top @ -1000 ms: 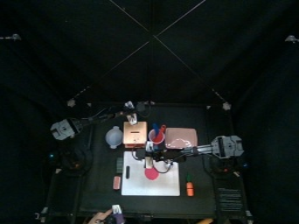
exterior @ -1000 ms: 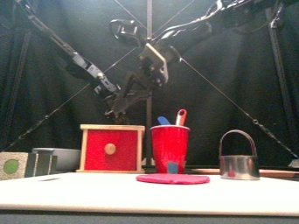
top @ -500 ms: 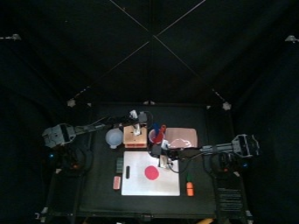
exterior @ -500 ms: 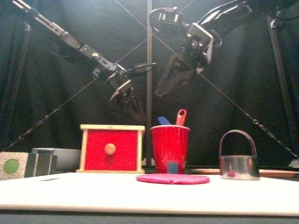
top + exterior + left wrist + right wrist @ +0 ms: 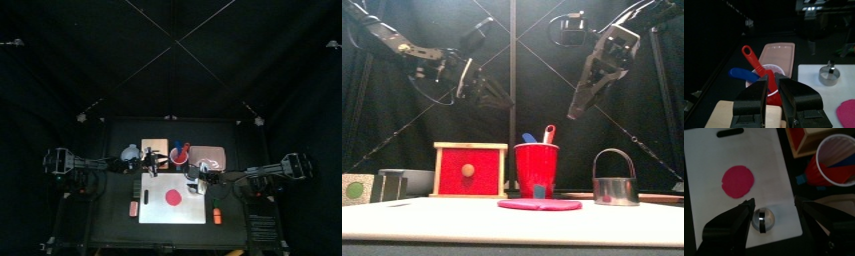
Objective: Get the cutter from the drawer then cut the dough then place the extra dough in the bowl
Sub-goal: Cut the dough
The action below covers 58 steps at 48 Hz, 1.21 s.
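The right end effector point(image 5: 779, 205) hangs high over the right side of the tabletop point(image 5: 513, 225), its jaws spread wide and empty. Under it, the round metal cutter point(image 5: 763, 219) stands on the white cutting board point(image 5: 757, 158) near the board's right edge. Bare board lies between it and the flat red dough disc point(image 5: 737, 180) at the board's middle.

The left end effector point(image 5: 773, 81) hangs high on the left. Its jaws are drawn almost together, with only a thin slit between them, and they grip nothing.

Behind the board stands a red cup point(image 5: 536, 170) holding a blue knife point(image 5: 744, 75) and a red knife point(image 5: 751, 57). The pale wooden box point(image 5: 470, 170) is just to its left, its red drawer front flush. The blue-grey bowl point(image 5: 130, 155) sits further left, and the pink tray point(image 5: 777, 52) lies to the cup's right.

A second ago both end effectors crowded over the box and cup. Now each has drawn back toward its own side. The cutter and dough lie as before.
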Available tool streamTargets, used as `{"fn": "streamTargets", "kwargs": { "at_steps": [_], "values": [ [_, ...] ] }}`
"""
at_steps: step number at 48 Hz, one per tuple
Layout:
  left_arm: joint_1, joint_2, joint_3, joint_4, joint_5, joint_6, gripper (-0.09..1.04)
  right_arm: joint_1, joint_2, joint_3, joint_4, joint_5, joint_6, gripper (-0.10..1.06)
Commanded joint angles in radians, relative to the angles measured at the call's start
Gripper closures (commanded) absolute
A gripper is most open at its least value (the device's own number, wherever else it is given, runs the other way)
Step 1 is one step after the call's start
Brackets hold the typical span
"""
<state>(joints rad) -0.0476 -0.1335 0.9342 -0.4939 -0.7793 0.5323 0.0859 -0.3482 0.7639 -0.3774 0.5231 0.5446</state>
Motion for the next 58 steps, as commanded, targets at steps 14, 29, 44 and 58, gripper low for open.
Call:
{"fn": "streamTargets", "kwargs": {
  "at_steps": [14,29,44,58],
  "values": [
    [-0.127,-0.034,0.034,-0.115,-0.091,-0.002,0.31,0.023,0.031,0.028,0.115,0.028,-0.011,-0.05],
    [-0.121,-0.034,0.043,-0.138,-0.091,-0.002,0.31,0.049,0.127,0.025,0.13,-0.032,-0.011,-0.04],
    [-0.121,-0.034,0.063,-0.178,-0.091,-0.002,0.31,0.044,0.175,0.009,0.127,-0.044,-0.014,0.13],
    [-0.127,-0.028,0.078,-0.219,-0.091,-0.002,0.31,0.052,0.179,-0.041,0.127,-0.028,-0.012,0.39]
  ]
}}
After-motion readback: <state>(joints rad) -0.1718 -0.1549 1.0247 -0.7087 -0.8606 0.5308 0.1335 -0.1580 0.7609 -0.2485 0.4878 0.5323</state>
